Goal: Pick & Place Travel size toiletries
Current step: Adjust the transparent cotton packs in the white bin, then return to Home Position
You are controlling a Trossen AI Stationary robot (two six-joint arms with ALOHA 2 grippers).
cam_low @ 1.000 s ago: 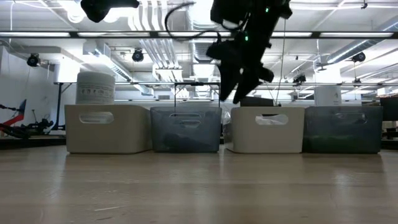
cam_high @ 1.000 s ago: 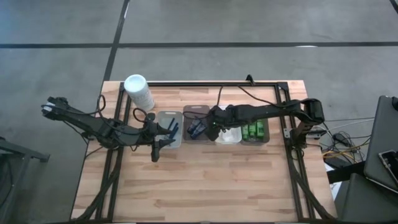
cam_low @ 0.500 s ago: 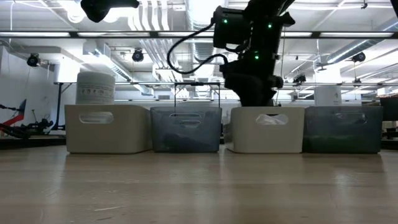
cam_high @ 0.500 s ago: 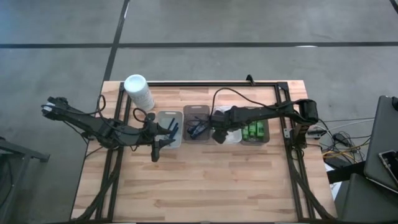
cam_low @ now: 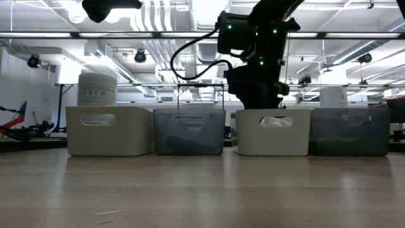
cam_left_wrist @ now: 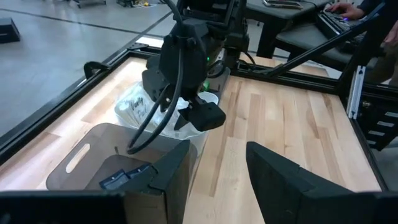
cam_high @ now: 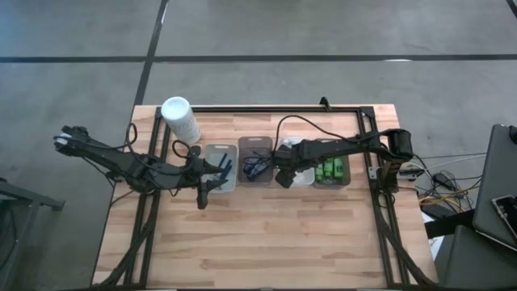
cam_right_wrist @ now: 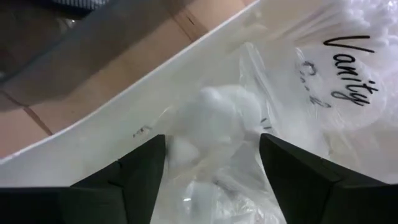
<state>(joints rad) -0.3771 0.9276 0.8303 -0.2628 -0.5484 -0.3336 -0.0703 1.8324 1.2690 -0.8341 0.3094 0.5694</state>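
Wooden tabletop carries four trays in a row, a white canister (cam_high: 181,119) standing behind the leftmost. At left, the left gripper (cam_high: 203,187) waits beside the grey tray (cam_high: 212,150) holding blue razors (cam_high: 224,166), fingers parted and empty. Further right, the right gripper (cam_right_wrist: 208,168) is dipped into the white tray (cam_low: 274,132), directly over the packets (cam_right_wrist: 267,124) (one printed "Vanity"). Its fingers are spread wide, straddling a crinkly packet without pinching it. Green bottles (cam_high: 330,170) fill the rightmost tray.
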